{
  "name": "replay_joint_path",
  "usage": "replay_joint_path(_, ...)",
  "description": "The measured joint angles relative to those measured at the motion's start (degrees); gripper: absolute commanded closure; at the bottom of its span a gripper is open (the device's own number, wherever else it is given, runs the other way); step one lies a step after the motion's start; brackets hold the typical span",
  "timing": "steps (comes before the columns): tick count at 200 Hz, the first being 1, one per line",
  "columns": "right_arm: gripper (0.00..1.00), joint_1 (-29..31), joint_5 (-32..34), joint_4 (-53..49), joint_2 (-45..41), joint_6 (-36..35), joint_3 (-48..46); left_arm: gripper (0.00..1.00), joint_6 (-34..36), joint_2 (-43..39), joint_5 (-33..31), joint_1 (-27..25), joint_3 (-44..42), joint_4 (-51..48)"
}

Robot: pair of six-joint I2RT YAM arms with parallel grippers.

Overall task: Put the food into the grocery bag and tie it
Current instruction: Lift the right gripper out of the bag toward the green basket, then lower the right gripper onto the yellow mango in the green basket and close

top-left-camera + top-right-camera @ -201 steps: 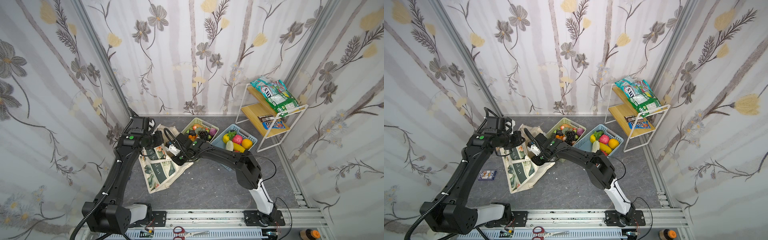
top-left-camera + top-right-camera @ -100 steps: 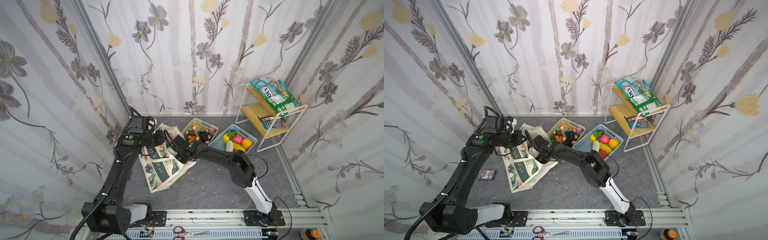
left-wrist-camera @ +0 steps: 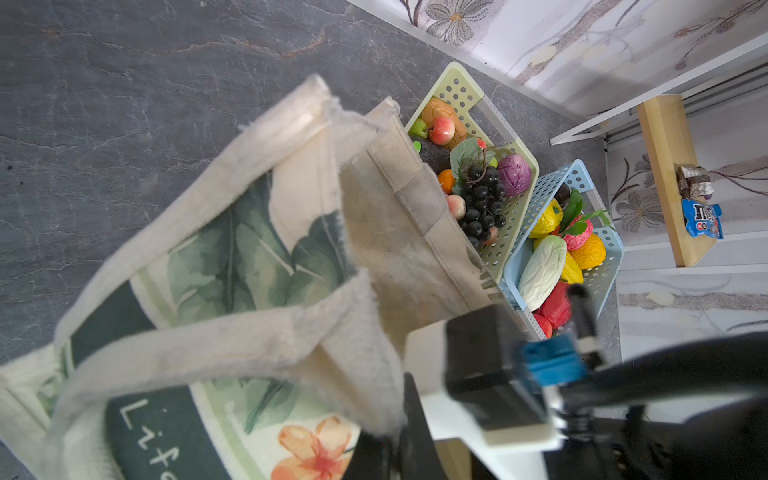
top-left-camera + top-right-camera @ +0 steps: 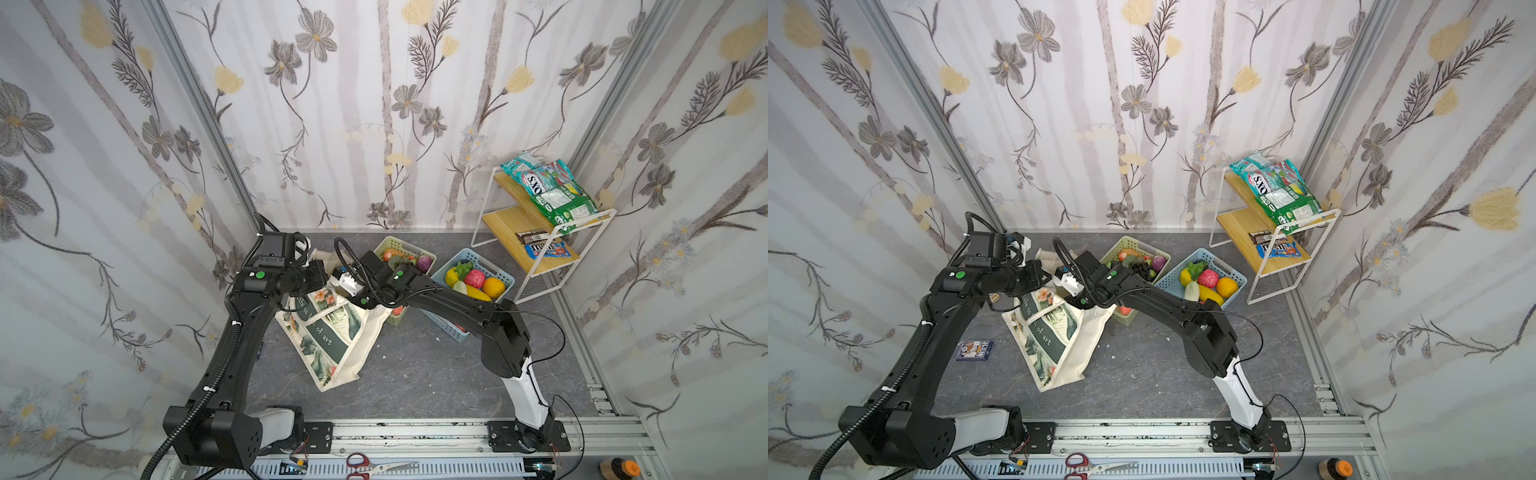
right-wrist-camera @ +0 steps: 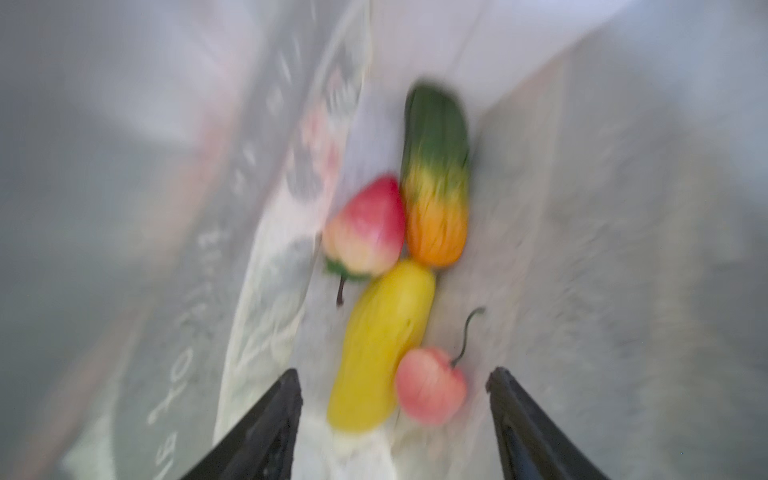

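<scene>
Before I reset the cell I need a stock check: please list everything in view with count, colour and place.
cream canvas tote bag: one, green leaf print, floor centre-left
toy fruits in the bag: four visible; yellow, green-to-orange, two pink-red
pale green lattice plastic basket: one, behind the bag
pale blue lattice plastic basket: one, right of the green one
glossy toy food: many, mixed colours, piled in both baskets; count hidden
white wire rack with wooden shelves: one, back right corner
snack packets: at least four; teal, green on top shelf; brown, blue below
red-handled scissors: one, front rail
blue card box: one, floor left of bag
left pincer: shut on the bag's mouth edge
right pincer: open, inside the bag
</scene>
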Motion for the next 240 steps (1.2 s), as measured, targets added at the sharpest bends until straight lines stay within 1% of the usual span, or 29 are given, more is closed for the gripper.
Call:
replay_joint_path(30, 0.28, -2.12, 0.28, -0.31, -4.33, 0.02, 0.22, 1.00, 0.85, -1.38, 0.00, 0.98, -1.40, 0.33)
replay_joint_path(70, 0.28, -4.68, 1.01, -0.37, -7.28, 0.00, 0.50, 1.00, 1.27, -2.29, 0.20, 2.25, -3.02, 1.27)
replay_joint_path(109, 0.28, -7.10, 8.17, -0.61, -10.29, 0.02, -0.87, 1.00, 2.80, -3.85, 0.42, 3.82, -4.66, 1.68)
replay_joint_path(131, 0.27, -9.46, 14.67, -0.92, -10.45, 0.17, -2.93, 1.00, 4.04, -4.59, 0.63, 4.66, -5.86, 2.86)
replay_joint_path(146, 0.27, -10.67, 18.53, -1.53, -9.97, 0.50, -3.50, 1.00, 4.46, -5.16, 1.05, 5.25, -6.73, 3.69)
replay_joint_path(162, 0.26, -10.95, 21.18, -1.38, -8.68, 0.37, -3.32, 1.00, 4.94, -5.75, 1.62, 6.14, -7.52, 4.46)
replay_joint_path(191, 0.25, -11.52, 25.83, -1.79, -3.87, -1.05, -1.66, 1.00, 5.51, -6.54, 2.62, 7.56, -8.46, 5.22)
replay_joint_path(217, 0.26, -11.93, 28.28, -2.91, 0.52, -1.95, 1.25, 1.00, 5.51, -6.62, 3.48, 8.00, -8.76, 5.81)
replay_joint_path(240, 0.26, -11.91, 28.81, -4.11, 3.23, -1.92, 2.38, 1.00, 5.49, -6.86, 3.69, 8.09, -8.90, 6.05)
